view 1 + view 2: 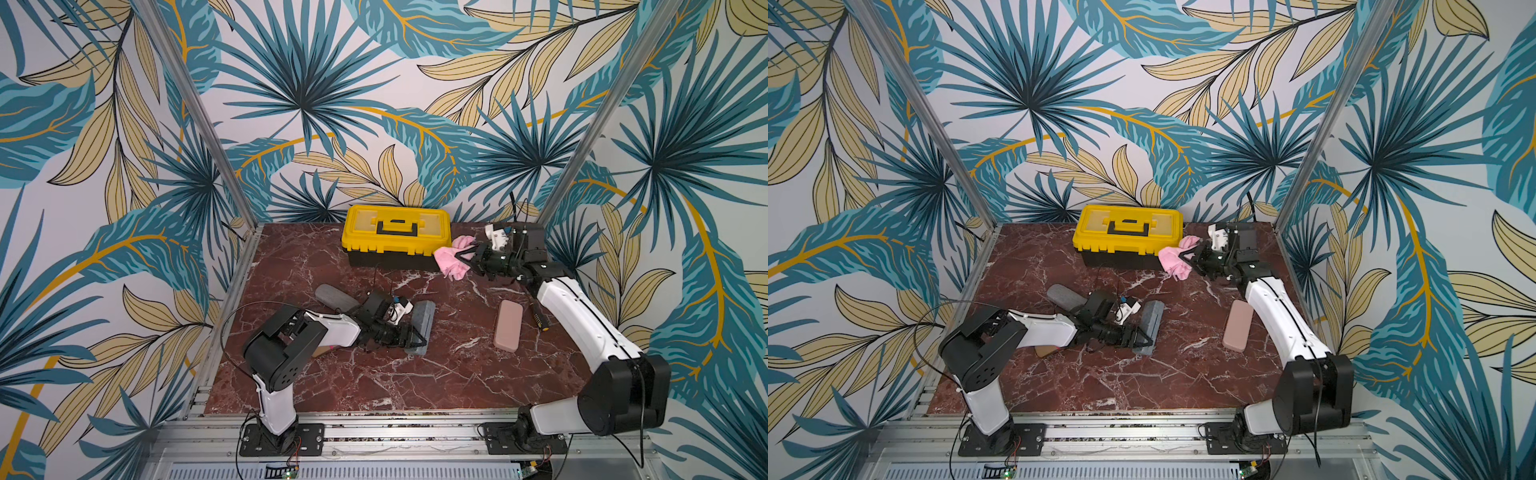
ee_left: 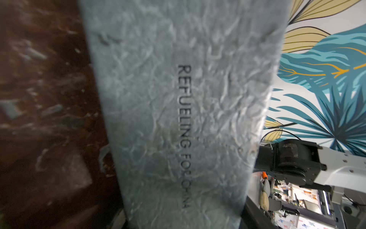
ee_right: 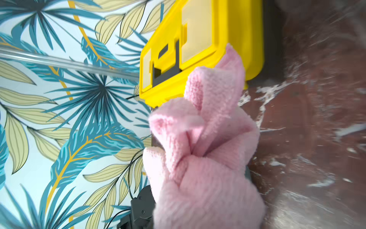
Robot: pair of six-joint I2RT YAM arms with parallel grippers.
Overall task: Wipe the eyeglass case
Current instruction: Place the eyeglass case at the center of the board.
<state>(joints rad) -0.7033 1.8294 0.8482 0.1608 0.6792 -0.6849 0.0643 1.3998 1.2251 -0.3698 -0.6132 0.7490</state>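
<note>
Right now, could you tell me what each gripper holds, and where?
Left gripper: gray case, near one end. Right gripper: pink cloth, at a bunched fold.

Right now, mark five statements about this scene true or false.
1. The right gripper is shut on the cloth. True.
2. The toolbox stands open. False: its lid is shut and its handle lies flat.
3. The cloth is wiping the lettered case. False: the cloth is up beside the toolbox, well apart from that case.
4. The left gripper grips one end of the lettered case. True.
5. The pink case lies on the toolbox. False: it lies on the table, beside the right arm.
</note>
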